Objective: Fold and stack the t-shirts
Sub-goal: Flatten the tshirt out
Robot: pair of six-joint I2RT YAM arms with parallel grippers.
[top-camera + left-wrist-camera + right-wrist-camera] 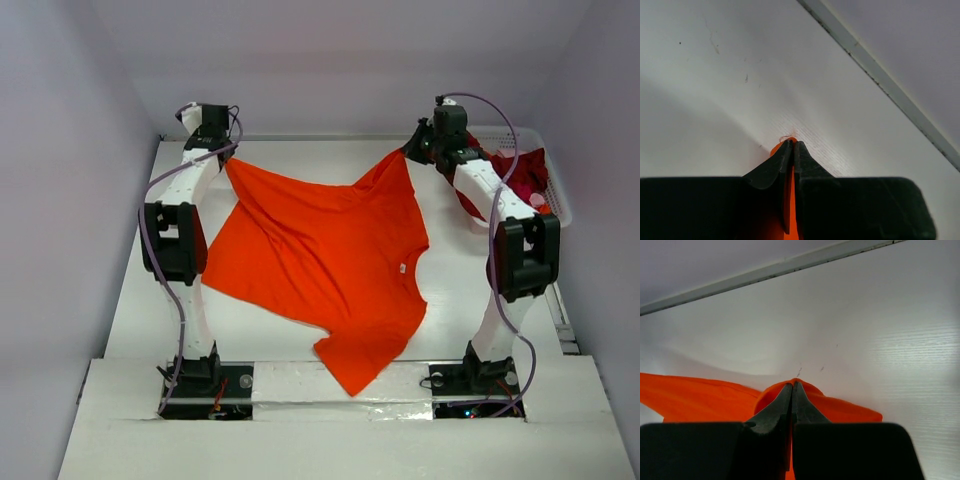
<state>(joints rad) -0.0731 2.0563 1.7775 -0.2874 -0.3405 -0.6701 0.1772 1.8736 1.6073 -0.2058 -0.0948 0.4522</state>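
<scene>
A: Left jaws?
B: Closed on a far corner of the orange t-shirt [320, 260]. In the left wrist view a thin strip of orange cloth is pinched between the tips and pokes just past them. White table [130, 300] lies beyond.
A: Cloth between the two sets?
B: The far edge runs from the left jaws to the right jaws and dips in the middle. The rest spreads back from both, wrinkled, lying on the table. The collar is nearer the right jaws. The lowest end reaches the near table edge, between the arm bases.
A: Right jaws?
B: Also clamped on the orange t-shirt, at the opposite far corner. In the right wrist view the cloth is bunched around the tips and fans out to both sides below them.
A: Anything right of that?
B: A white basket [560, 205], just right of the right arm [500, 215]. Dark red t-shirts [522, 172] are heaped in it, partly hidden by the arm. Can't tell how many.
</scene>
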